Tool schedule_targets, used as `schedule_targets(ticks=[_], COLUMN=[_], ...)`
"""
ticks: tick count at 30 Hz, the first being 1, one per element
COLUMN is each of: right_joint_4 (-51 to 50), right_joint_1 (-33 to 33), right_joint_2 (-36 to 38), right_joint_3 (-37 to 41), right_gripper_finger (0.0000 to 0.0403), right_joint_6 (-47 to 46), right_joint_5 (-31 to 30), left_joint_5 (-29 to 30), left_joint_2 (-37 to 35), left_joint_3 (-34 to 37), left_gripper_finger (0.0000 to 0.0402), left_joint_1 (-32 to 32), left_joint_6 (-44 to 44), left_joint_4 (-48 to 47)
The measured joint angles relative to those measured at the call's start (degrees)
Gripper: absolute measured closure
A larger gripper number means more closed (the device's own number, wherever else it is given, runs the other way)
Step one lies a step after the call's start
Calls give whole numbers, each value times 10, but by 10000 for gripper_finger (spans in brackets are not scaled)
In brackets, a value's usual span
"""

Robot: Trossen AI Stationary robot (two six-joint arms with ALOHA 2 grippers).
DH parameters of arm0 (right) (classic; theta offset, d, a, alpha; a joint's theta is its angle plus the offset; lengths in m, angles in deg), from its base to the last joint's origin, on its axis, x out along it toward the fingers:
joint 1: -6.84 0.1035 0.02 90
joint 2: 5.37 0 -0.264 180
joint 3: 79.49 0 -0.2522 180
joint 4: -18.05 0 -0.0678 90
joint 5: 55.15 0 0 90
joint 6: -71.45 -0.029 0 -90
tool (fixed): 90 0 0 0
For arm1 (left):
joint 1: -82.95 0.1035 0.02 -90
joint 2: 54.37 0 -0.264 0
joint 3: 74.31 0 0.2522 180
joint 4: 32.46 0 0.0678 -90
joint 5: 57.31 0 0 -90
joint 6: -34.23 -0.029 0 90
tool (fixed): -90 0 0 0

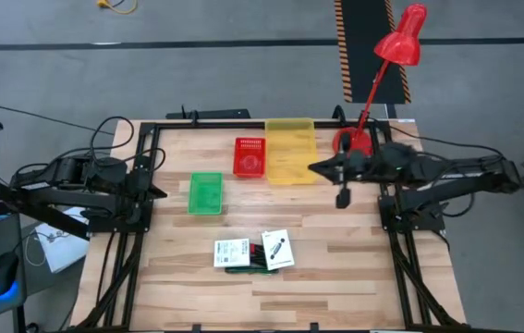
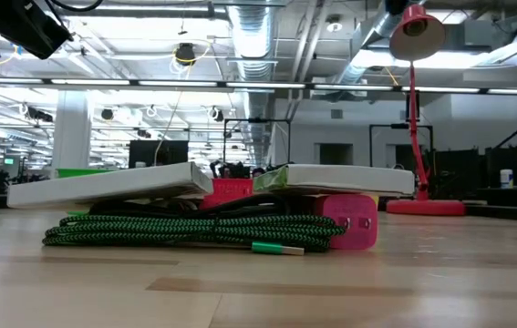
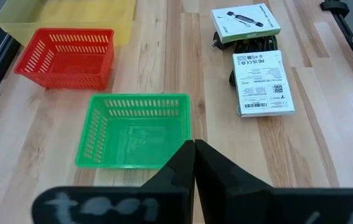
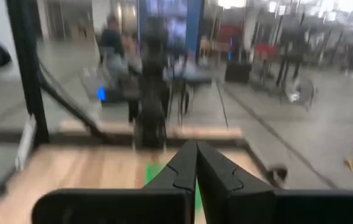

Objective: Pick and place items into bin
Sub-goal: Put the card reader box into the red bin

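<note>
While both grippers are sitting with jaws together, left gripper [image 1: 160, 191] is waiting beside green bin [image 1: 205, 193], right gripper [image 1: 315, 167] hovering at yellow bin [image 1: 290, 151].

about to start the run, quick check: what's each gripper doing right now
left gripper: closed, holding nothing.
right gripper: closed, holding nothing.

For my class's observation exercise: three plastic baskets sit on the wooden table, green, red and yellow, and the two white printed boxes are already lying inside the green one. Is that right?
Not quite. The green plastic basket is empty. The two white printed boxes lie on the bare wooden table, apart from it, on top of a coiled cable; the high view shows this. The red plastic basket and yellow plastic basket are as you said.
</note>
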State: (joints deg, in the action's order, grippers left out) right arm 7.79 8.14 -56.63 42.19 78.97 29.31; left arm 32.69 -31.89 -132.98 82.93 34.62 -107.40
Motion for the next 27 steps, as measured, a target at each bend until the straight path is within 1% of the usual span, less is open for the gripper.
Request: schedule_targets(ticks=[3, 8, 12, 21, 24, 27], right_joint_4=[-17, -18, -37, -197, -242, -279], right_joint_1=[0, 0, 0, 21, 31, 43], right_joint_2=[-34, -88, -119, -128, -128, -128], right_joint_3=[0, 0, 0, 0, 0, 0], right_gripper_finger=[399, 399, 399, 399, 399, 399], right_joint_6=[-2, -55, -77, -106, -146, -224], right_joint_5=[-4, -4, -4, -4, -4, -4], left_joint_5=[0, 0, 0, 0, 0, 0], left_joint_2=[0, 0, 0, 0, 0, 0], left_joint_3=[0, 0, 0, 0, 0, 0], left_gripper_finger=[401, 401, 401, 401, 401, 401], left_joint_1=[0, 0, 0, 0, 0, 0], left_joint_6=[-4, -3, -4, -2, -4, -5], left_joint_4=[0, 0, 0, 0, 0, 0])
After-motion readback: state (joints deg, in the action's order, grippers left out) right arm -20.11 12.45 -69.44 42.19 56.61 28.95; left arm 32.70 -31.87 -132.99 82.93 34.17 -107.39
